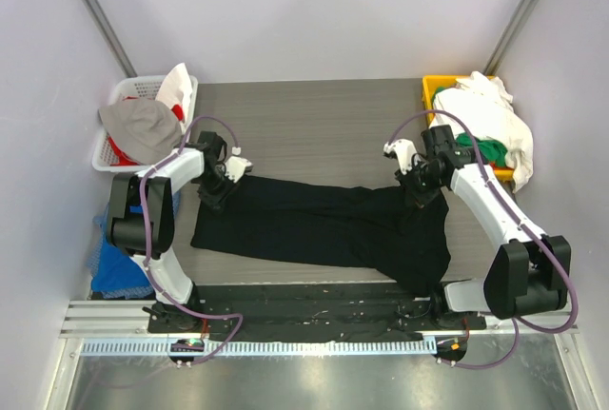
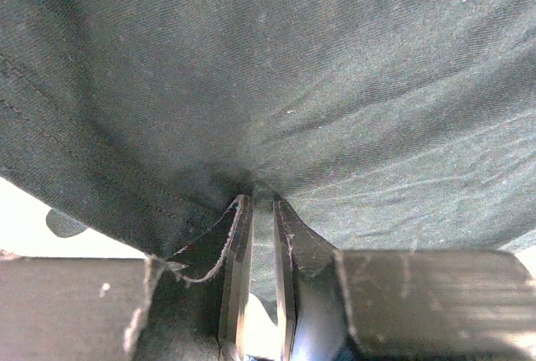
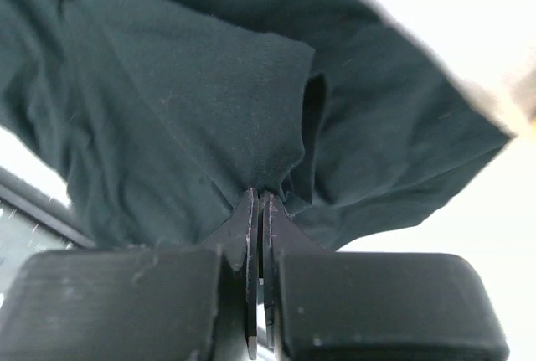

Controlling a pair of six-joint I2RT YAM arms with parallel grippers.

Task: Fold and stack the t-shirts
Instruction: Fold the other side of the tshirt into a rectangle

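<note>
In the top view there is one black t-shirt (image 1: 324, 224). It lies across the near half of the table (image 1: 314, 129), stretched between the two arms, and its right part falls in folds toward the near edge. There are two grippers. The left gripper (image 1: 219, 191) is at the far left corner of the shirt and the right gripper (image 1: 419, 193) is at the far right part of it. From here I cannot tell how their fingers stand.

At the far left corner stands one white basket (image 1: 103, 151) with a grey cloth (image 1: 141, 126) on top and some white and red pieces behind it. At the far right corner stands one yellow bin (image 1: 430, 87), filled with white garments (image 1: 490, 120) and one green garment (image 1: 490, 150) that hang over its rim, just beside the right arm. One blue thing (image 1: 114, 272) lies beside the left arm's base, on the table's left edge.

In the left wrist view the left gripper (image 2: 261, 200) is almost closed, with a narrow gap, and it pinches a bunch of the black t-shirt (image 2: 335, 85). The fabric fills nearly the whole view and hides the table.

In the right wrist view the right gripper (image 3: 258, 195) has its fingers pressed together on a fold of the black t-shirt (image 3: 184, 110), which hangs from it with one hem visible.
</note>
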